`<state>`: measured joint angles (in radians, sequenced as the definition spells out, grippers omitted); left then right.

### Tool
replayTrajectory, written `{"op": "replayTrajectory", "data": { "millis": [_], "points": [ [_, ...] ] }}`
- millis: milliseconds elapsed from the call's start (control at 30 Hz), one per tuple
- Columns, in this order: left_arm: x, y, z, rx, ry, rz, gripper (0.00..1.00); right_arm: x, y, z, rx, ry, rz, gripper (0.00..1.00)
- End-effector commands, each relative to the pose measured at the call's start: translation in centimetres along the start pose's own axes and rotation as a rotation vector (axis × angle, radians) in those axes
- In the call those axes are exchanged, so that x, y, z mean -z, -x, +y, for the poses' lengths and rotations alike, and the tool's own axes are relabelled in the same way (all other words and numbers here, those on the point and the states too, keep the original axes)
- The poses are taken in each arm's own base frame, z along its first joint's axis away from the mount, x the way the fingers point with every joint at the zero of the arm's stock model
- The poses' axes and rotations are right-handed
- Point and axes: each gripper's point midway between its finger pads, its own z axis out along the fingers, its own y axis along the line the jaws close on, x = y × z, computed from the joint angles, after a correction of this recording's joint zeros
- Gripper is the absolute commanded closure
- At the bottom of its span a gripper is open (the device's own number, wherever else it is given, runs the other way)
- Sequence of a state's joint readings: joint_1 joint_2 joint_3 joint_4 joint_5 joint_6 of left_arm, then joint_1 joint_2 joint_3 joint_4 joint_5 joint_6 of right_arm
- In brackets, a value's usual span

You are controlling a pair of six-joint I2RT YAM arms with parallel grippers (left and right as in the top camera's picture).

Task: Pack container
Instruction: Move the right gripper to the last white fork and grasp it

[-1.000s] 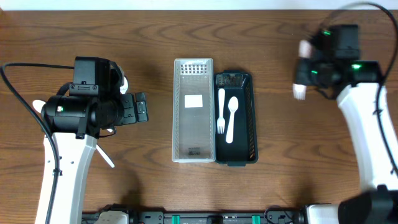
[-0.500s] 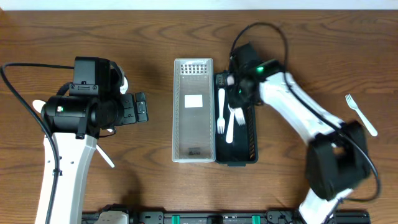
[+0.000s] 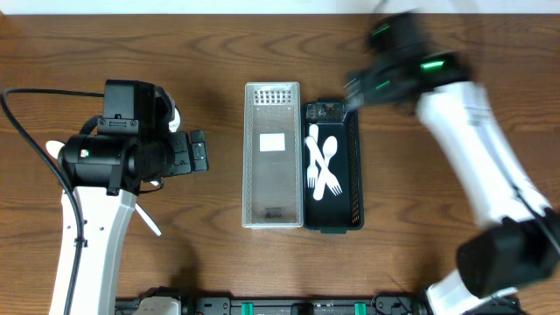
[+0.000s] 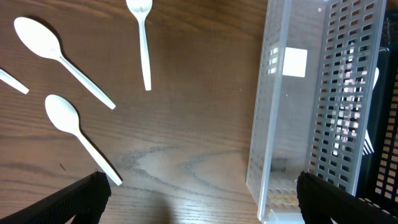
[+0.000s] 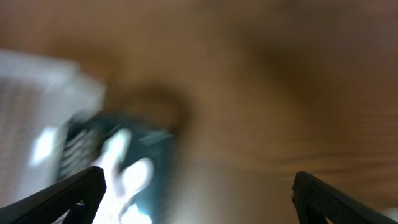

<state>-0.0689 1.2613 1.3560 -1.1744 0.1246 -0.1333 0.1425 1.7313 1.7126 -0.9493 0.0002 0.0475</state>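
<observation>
- Left gripper (image 3: 197, 153): over the left half of the bench, just left of the clear tray. Jaws apart, with bare wood showing between them.
- White spoons (image 4: 62, 53), two of them, and a white fork (image 4: 142, 37): lying loose on the wood toward the left edge.
- Clear tray (image 3: 272, 156): bench centre, slotted walls, with a white label (image 3: 273, 142) on its floor.
- Black basket (image 3: 354, 175): touching the tray's right side. It holds white cutlery (image 3: 322, 166), two forks and a spoon lying crossed.
- Right gripper (image 5: 199, 186): above the basket's far end, toward the back edge, blurred. Jaws wide apart.

Two baskets (image 3: 272, 188) (image 3: 355, 175), two loose spoons (image 4: 38, 38) (image 4: 62, 115)
</observation>
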Motion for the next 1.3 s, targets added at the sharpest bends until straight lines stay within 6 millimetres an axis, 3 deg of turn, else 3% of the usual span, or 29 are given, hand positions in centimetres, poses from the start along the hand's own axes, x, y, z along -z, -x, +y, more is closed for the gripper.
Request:
{"op": "replayTrajectory", "data": {
  "millis": [0,100,167,267,467,633,867,1267],
  "points": [
    [0.6,0.4,0.1,-0.009,0.004,-0.024,0.02,1.9,0.2,-9.4,0.144,-0.173,-0.002,0.01],
    [0.6,0.4,0.1,-0.009,0.005,-0.023,0.02,1.1,-3.4,-16.5,0.249,-0.227,0.13,0.01],
    [0.6,0.4,0.1,-0.009,0.004,-0.024,0.02,0.1,-5.9,-19.8,0.25,-0.213,0.205,0.01],
    [0.6,0.4,0.1,-0.008,0.005,-0.023,0.02,-1.6,-8.8,-23.0,0.18,-0.163,0.262,0.01],
    [0.6,0.4,0.1,-0.009,0.004,-0.024,0.02,-5.1,-12.7,-26.3,0.081,-0.087,0.328,0.03],
    [0.6,0.4,0.1,-0.009,0.004,-0.024,0.02,-7.3,-15.5,-27.6,0.031,-0.056,0.394,0.04],
    [0.6,0.4,0.1,-0.009,0.004,-0.024,0.02,-10.3,-18.3,-27.4,0.005,-0.003,0.472,0.1],
    [0.6,0.4,0.1,-0.009,0.004,-0.024,0.02,-10.1,-21.0,-29.0,-0.065,-0.018,0.511,0.17]
  ]
}}
